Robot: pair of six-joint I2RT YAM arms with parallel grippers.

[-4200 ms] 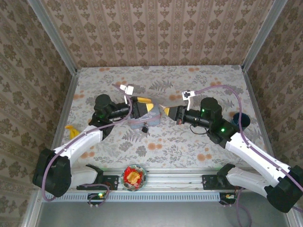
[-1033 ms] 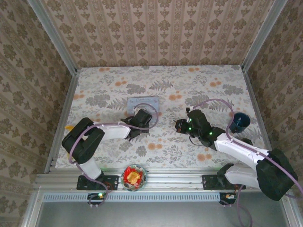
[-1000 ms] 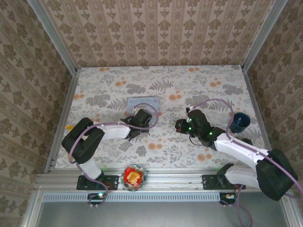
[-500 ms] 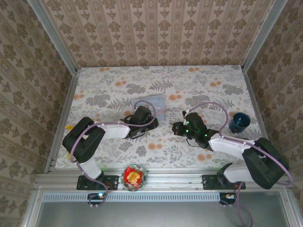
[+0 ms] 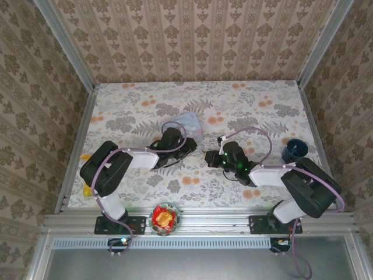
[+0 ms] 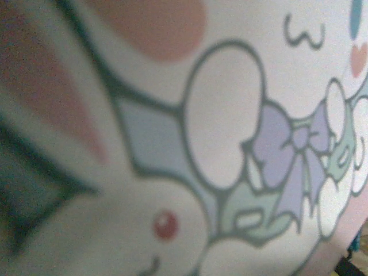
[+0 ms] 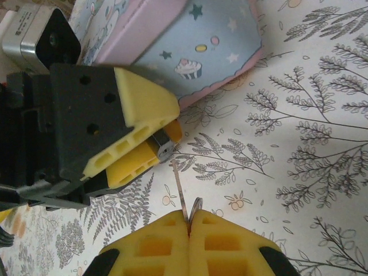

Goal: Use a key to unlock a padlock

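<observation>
**Top external view: padlock (image 7: 163,148) gripped beside the tin (image 7: 218,52), key (image 7: 179,190) aimed at it**

From above, the left arm lies low across the flowered counter (image 5: 128,111). Its left end effector (image 7: 161,137) sits just on the near side of the tin, a pale blue box with a pink rim. The left wrist camera hangs so close over the tin's lid that the cartoon rabbit and its bow are blurred.

The right wrist camera shows the left arm's yellow fingers (image 7: 144,100) clenched on the padlock, a small dark block with a silvery face pinched at their tips. The padlock sits just off the tin's near corner, apart from it, with the silvery face turned toward the other arm. This grip probably serves to present the lock and stop it twisting when the key pushes in. I cannot tell whether that face carries the keyhole.

Farther right of the tin, the key's thin blade stands out of the right end effector (image 7: 188,221). Its pads are pressed tight together on the key's head, with a ring peeping out beside it. Pinching the head leaves the whole blade free to enter. The blade tip is near the padlock but not touching it, so insertion is not yet made.

Well to the right of the tin, a dark blue cup (image 5: 291,150) stands out of the way.
</observation>
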